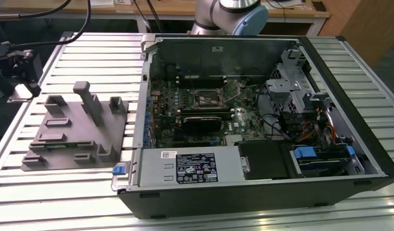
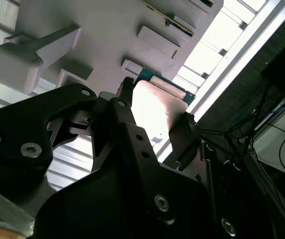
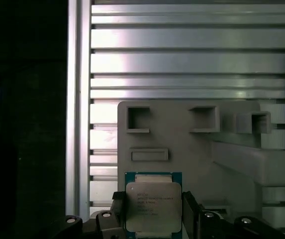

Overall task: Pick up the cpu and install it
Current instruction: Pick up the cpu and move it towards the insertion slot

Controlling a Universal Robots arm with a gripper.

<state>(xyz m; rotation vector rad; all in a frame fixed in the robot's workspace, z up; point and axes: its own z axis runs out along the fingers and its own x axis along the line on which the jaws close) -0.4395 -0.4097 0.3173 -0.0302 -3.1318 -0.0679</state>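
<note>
The cpu [image 3: 153, 205], a small square chip with a pale silver top and a green rim, sits between my gripper's [image 3: 153, 211] two dark fingers [image 3: 116, 209], which are shut on its opposite edges. In the second wrist view the cpu [image 2: 157, 107] shows bright between the same fingers [image 2: 184, 130], held up over the grey moulded tray [image 2: 107, 30]. In the exterior view the gripper [image 1: 21, 89] hangs at the far left, above and beside the tray [image 1: 65, 137]. The square metal-framed socket [image 1: 206, 97] lies on the motherboard inside the open computer case [image 1: 261, 192].
The tray carries several upright blocks [image 1: 87, 98] and recesses [image 3: 138, 119]. The slatted metal table [image 1: 87, 53] ends just beside the tray, with dark floor beyond. Inside the case, a drive cage [image 1: 293, 82], cables and a power supply [image 1: 190, 166] surround the board.
</note>
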